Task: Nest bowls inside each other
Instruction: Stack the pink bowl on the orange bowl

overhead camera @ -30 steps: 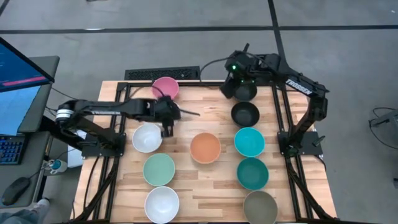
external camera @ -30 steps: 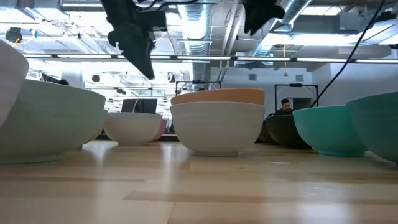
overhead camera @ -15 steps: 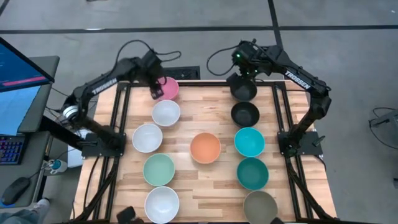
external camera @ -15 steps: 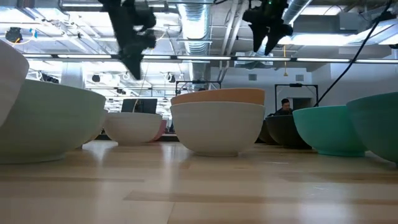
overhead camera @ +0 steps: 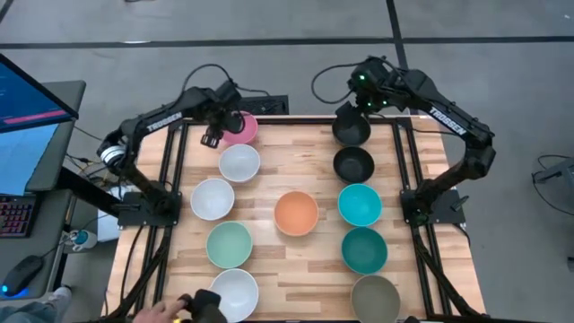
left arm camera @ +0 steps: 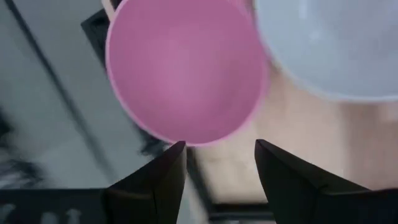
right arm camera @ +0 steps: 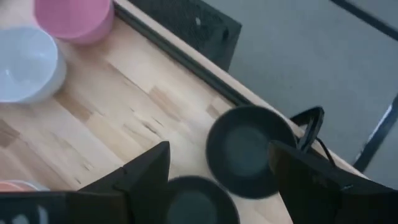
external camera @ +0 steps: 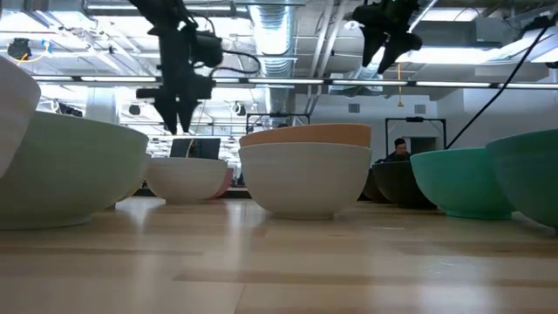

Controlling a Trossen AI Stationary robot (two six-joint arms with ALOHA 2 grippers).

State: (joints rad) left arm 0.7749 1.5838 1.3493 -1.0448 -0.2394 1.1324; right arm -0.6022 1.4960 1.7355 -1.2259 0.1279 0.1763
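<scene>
Table: I see a pale wood-slat table (overhead camera: 305, 260) on a black frame, bowls laid out in three rough columns, only the orange one nested yet.
Left arm: reaches from my left side to the far-left corner; left gripper (overhead camera: 213, 136) hangs above the near rim of the pink bowl, off the wood.
Left jaws: in the wrist view both fingers (left arm camera: 155, 180) stand well apart with nothing between them; the pink bowl's rim shows just past the tips.
Right arm: comes over the far-right corner; right gripper (overhead camera: 369, 100) hovers just beyond the far black bowl.
Right jaws: spread wide and empty, the far black bowl (right arm camera: 242, 149) showing in the gap between them.
Left column bowls: pink bowl (overhead camera: 239, 126) at the far edge, then white bowl (overhead camera: 239, 162), second white bowl (overhead camera: 212, 198), pale green bowl (overhead camera: 229, 244), and a third white bowl (overhead camera: 235, 292) at the near edge.
Centre bowl: orange bowl (overhead camera: 296, 213), nested in a white bowl, apart from both columns.
Right column bowls: far black bowl (overhead camera: 351, 131), near black bowl (overhead camera: 353, 165), light teal bowl (overhead camera: 360, 205), darker teal bowl (overhead camera: 364, 248), grey-olive bowl (overhead camera: 375, 298) at the near edge.
Person: a hand (overhead camera: 160, 313) holding a small dark object at the near-left edge, beside the third white bowl.
</scene>
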